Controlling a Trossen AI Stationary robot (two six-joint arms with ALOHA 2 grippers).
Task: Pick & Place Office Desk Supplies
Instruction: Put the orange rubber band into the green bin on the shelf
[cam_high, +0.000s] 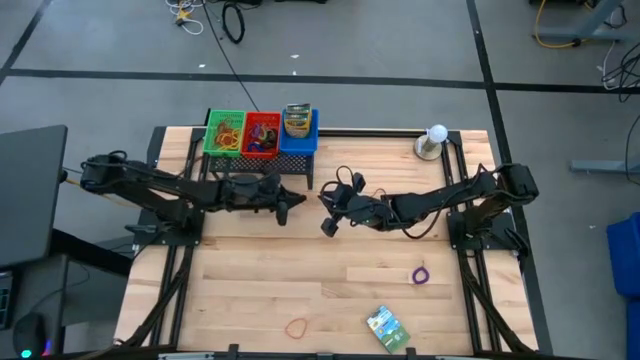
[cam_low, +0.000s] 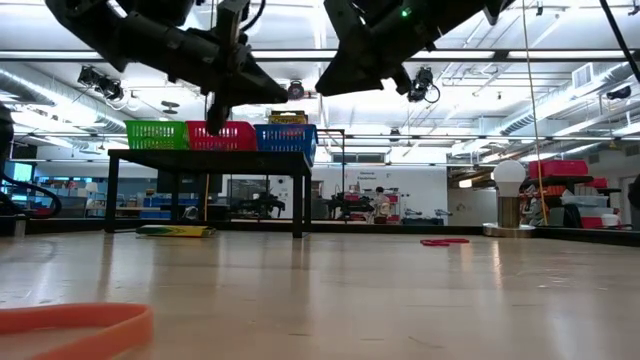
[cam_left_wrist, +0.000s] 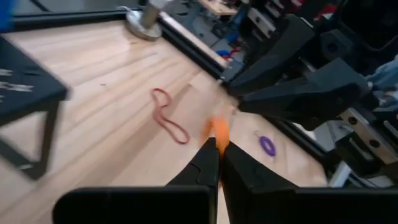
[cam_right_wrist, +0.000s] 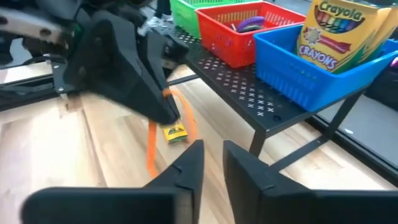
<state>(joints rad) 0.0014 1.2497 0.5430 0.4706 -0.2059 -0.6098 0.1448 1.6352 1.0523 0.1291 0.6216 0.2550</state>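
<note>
Handover in mid-air, above the middle of the counter (cam_high: 250, 290).

Left gripper (cam_left_wrist: 219, 149): fingers clenched on an orange rubber band (cam_right_wrist: 180, 115), which pokes out just past the tips and hangs down in a loop below them. Right gripper (cam_right_wrist: 211, 155): fingers parted a little with nothing between them; the band hangs just ahead of its tips.

Risks, as I judge them:
- The pinch is on a thin edge of the band only. Any jerk and it could slip out and drop to the counter.
- The loose loop swings under the left fingers and could snag on the black mesh rack (cam_right_wrist: 249, 93) when carried toward the green basket (the rack's edge sits close beyond the tips).
- The two grippers are nearly nose to nose; a careless move could knock them together.

Other supplies:
- a red rubber band (cam_left_wrist: 169, 118) on the wood beyond the left fingertips
- a purple rubber band (cam_high: 420, 274)
- another orange rubber band (cam_high: 296, 326)
- a green printed packet (cam_high: 386, 326) well behind the right fingers
- a small crayon box (cam_right_wrist: 175, 132) in front of the rack

Surface: pale wooden planks, matte, black frame rails at the sides. Room: open lab hall, grey floor with dark tape lines, cables, ceiling strip lights, shelving and a distant person.
</note>
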